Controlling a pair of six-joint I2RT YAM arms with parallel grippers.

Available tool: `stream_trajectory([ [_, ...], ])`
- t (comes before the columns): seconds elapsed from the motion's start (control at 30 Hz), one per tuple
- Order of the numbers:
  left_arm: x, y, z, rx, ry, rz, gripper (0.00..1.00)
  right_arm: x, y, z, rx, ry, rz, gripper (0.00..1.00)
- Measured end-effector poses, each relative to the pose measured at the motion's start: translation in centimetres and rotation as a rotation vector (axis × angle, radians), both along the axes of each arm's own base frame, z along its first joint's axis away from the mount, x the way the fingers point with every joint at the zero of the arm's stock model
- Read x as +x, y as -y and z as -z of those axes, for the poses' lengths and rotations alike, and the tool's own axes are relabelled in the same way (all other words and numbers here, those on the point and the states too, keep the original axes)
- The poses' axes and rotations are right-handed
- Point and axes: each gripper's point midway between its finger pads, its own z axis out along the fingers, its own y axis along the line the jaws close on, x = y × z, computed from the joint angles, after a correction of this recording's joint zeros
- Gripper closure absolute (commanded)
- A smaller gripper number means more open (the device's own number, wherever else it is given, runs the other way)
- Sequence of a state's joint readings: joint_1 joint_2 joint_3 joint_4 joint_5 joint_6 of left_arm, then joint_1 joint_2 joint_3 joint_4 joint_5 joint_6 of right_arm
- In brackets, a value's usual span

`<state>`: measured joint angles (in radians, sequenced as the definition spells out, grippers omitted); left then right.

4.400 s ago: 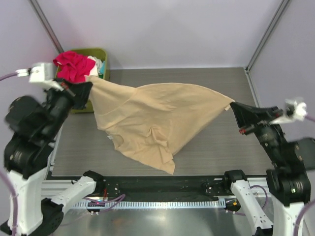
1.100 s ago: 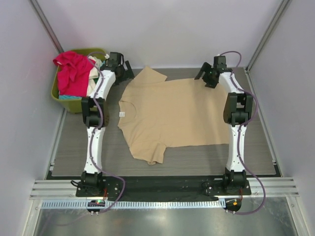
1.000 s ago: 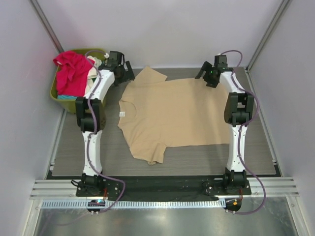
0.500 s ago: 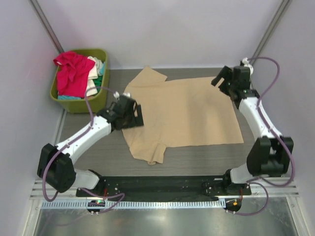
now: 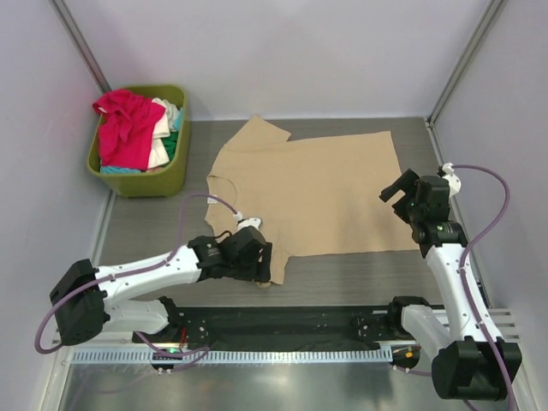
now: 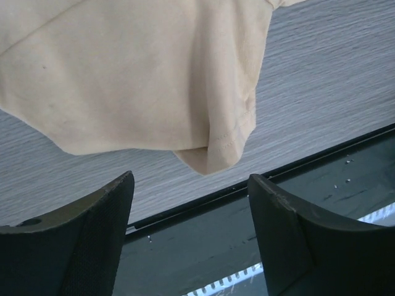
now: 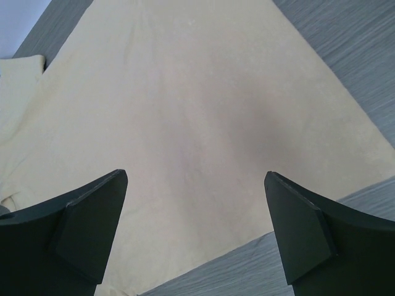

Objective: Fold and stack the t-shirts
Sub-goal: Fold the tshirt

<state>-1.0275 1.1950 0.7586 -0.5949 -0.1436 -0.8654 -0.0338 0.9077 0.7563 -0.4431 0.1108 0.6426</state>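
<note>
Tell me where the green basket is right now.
In the top view, the green basket sits in the far left corner, left of the spread tan t-shirt.

Nothing can be read in any view: no text, brand, number or sign. The tan shirt is plain cloth wherever it shows, and any marking elsewhere is too small to make out.
</note>
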Motion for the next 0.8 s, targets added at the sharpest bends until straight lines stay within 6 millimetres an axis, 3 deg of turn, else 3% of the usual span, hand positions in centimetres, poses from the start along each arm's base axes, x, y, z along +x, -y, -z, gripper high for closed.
stream_trajectory([
  [0.13, -0.3, -0.1, 1.6, 0.034, -0.023, 0.006, 0.31, -0.8, 2.2, 1.2, 0.013, -0.037, 0.074, 0.00],
  [0.3, -0.9, 0.0, 2.6, 0.052, -0.044, 0.030, 0.37, -2.5, 5.9, 4.4, 0.055, -0.133, 0.206, 0.00],
  [0.4, -1.1, 0.6, 2.9, 0.042, -0.055, 0.046, 0.37, -3.4, 6.8, 6.3, 0.087, -0.191, 0.244, 0.00],
  [0.5, -1.3, 1.0, 3.5, 0.045, -0.066, 0.061, 0.48, -4.5, 7.6, 8.3, 0.134, -0.242, 0.285, 0.02],
  [0.53, -1.3, 1.1, 3.7, 0.047, -0.071, 0.066, 0.61, -4.9, 7.9, 9.0, 0.150, -0.262, 0.301, 0.02],
  [0.6, -1.4, 1.2, 4.2, 0.055, -0.076, 0.073, 0.76, -5.6, 8.1, 10.3, 0.176, -0.293, 0.323, 0.06],
  [0.63, -1.4, 1.2, 4.4, 0.061, -0.076, 0.078, 0.92, -5.9, 8.0, 11.0, 0.189, -0.312, 0.330, 0.08],
  [0.67, -1.4, 1.1, 4.6, 0.066, -0.078, 0.080, 0.98, -6.1, 7.9, 11.7, 0.200, -0.324, 0.333, 0.11],
  [0.8, -1.3, 0.9, 4.9, 0.084, -0.072, 0.088, 1.00, -6.6, 7.3, 14.0, 0.242, -0.378, 0.333, 0.28],
])
